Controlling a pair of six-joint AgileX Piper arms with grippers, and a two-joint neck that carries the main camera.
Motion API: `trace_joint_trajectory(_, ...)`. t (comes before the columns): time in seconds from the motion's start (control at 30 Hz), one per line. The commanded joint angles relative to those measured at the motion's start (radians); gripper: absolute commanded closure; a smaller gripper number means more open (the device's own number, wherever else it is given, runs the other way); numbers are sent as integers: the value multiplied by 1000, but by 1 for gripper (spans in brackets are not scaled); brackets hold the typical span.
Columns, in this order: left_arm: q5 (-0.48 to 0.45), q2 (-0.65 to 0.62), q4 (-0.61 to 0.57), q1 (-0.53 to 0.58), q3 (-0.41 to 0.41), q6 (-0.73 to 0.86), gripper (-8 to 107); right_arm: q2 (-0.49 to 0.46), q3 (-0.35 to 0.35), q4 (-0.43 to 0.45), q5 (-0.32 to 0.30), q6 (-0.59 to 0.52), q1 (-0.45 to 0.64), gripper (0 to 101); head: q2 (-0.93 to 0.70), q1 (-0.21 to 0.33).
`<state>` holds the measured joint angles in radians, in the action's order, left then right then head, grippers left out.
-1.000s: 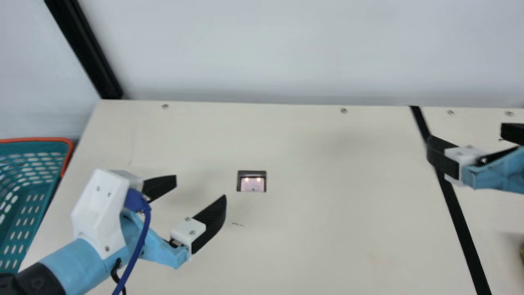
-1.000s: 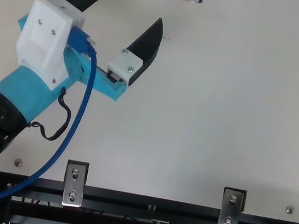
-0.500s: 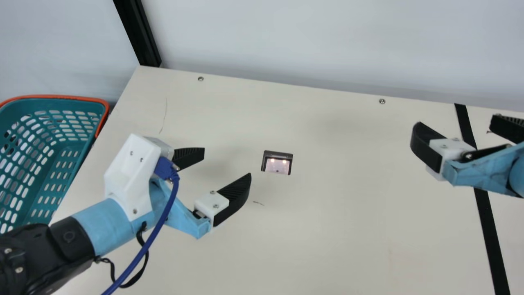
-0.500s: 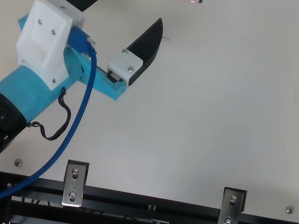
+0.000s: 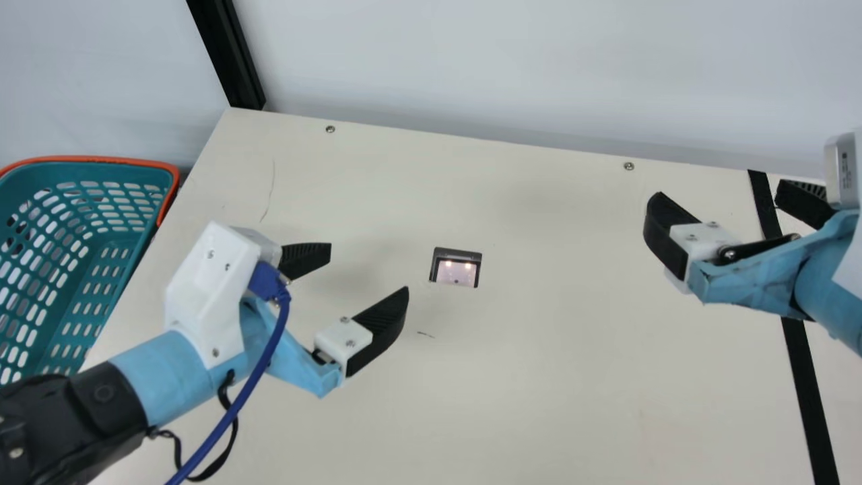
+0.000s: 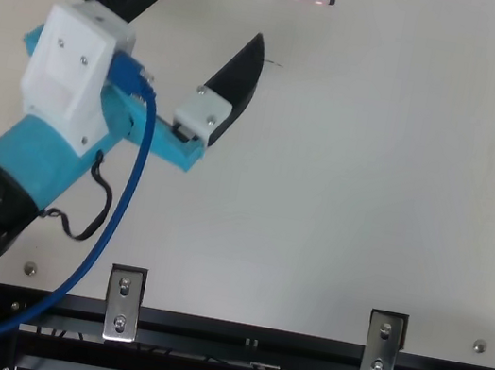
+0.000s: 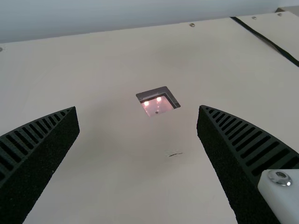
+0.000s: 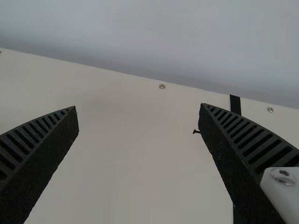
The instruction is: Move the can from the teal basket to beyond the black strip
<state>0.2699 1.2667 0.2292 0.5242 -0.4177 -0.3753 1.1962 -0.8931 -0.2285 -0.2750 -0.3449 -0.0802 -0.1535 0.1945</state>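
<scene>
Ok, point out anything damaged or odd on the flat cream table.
Two marks break the flat cream table's plain surface: a thin curved line near the far left corner and a short dark mark just nearer than the dark-framed square fixture with two lights. Both look like scratches.

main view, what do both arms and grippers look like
Left arm: black, then light blue, with a white housing, blue cable and thin black cord. Right arm: light blue with white and a silvery box. Left gripper and right gripper: black, curved, ribbed fingers on white mounts.
</scene>
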Motion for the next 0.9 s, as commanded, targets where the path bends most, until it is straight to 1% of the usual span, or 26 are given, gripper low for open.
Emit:
trace_joint_trajectory(0.0, -56, -53, -11, -1, 13, 40, 9, -25, 22, 43, 6, 40, -7, 0, -11, 3)
trace_joint_trajectory(0.27, -254, -259, -44, -35, 66, 142, 9, -139, 118, 158, 20, 151, -34, 0, -11, 3)
trace_joint_trajectory(0.47, -388, -434, -43, -86, 103, 180, 9, -234, 196, 231, 40, 231, -57, 0, -11, 3)
trace_joint_trajectory(0.67, -482, -611, -42, -132, 142, 180, 9, -339, 285, 278, 70, 299, -85, 0, -11, 3)
trace_joint_trajectory(0.87, -553, -766, -92, -107, 176, 168, 9, -450, 368, 305, 95, 346, -107, 0, -11, 3)
